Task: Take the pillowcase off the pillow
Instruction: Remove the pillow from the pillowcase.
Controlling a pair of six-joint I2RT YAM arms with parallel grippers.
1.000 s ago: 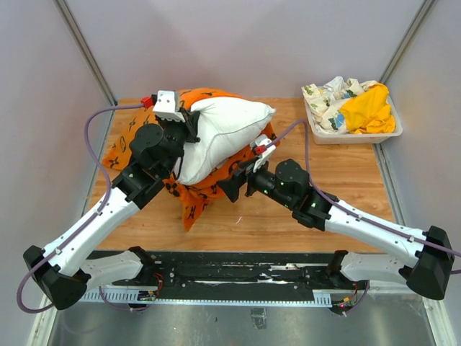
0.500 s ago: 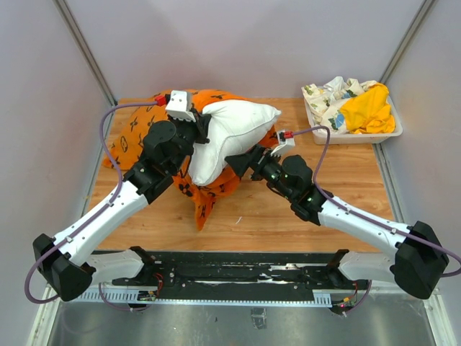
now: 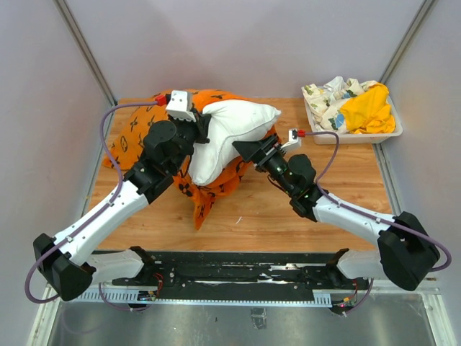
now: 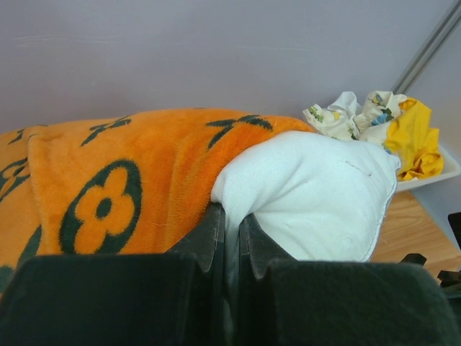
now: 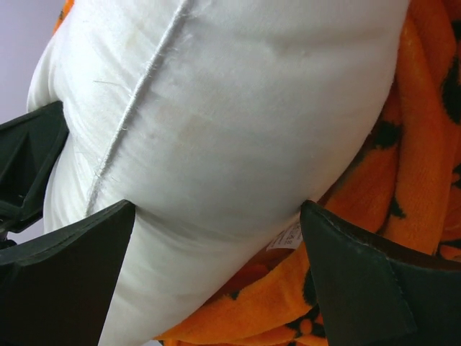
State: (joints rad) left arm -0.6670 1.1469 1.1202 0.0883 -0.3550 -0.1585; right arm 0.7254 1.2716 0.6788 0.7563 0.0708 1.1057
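The white pillow [image 3: 232, 133] sticks halfway out of the orange monogram pillowcase [image 3: 135, 135], which lies bunched under and behind it on the table. My left gripper [image 3: 202, 128] is shut on a pinch of the pillow's white fabric [image 4: 232, 216] at its left corner, next to the pillowcase's edge [image 4: 122, 180]. My right gripper [image 3: 243, 150] is open wide, its jaws straddling the pillow's lower edge [image 5: 238, 108], with orange pillowcase [image 5: 410, 166] and a small white label beneath. The gripper's midpoint [image 5: 216, 210] lies on the pillow.
A white bin [image 3: 354, 135] stands at the back right corner, holding a yellow cloth [image 3: 369, 108] and a white floral-print cloth [image 3: 328, 96]. Grey walls close in the table on the left, back and right. Bare wood [image 3: 338, 173] lies right of the pillow.
My right gripper has swung forward to the pillow's lower right edge, and its jaws now stand round it. The left arm barely shifted right with the pillow; the pillowcase lies much as before.
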